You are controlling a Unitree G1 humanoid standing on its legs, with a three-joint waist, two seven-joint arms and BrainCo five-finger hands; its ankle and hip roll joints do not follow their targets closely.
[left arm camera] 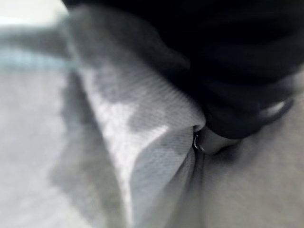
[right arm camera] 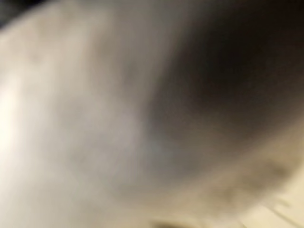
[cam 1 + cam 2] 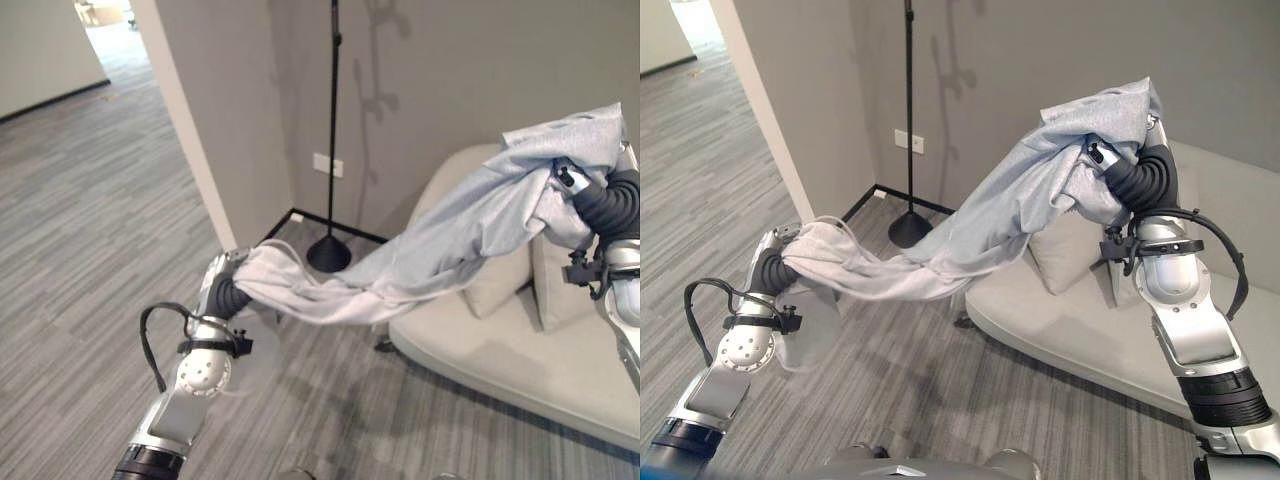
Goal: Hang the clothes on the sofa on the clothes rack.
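A light grey garment (image 3: 440, 250) hangs stretched in the air between my two hands. My left hand (image 3: 228, 292) is low at the left over the floor, with one end of the cloth bunched over it. My right hand (image 3: 1130, 175) is raised high above the sofa (image 3: 520, 350), the other end draped over it. Close up, the cloth (image 1: 142, 118) lies against the left hand's dark cover (image 1: 228, 57), and pale blurred cloth (image 2: 95, 118) shows in the right wrist view. The clothes rack (image 3: 333, 100), a thin black pole on a round base (image 3: 328, 255), stands by the wall behind the garment's middle.
The beige sofa carries a cushion (image 3: 1070, 250) under the raised cloth. A wall corner (image 3: 200, 150) juts out left of the rack, with an open passage (image 3: 60, 130) beyond it. A socket (image 3: 328, 165) sits on the wall. Grey plank floor (image 3: 330, 400) lies in front.
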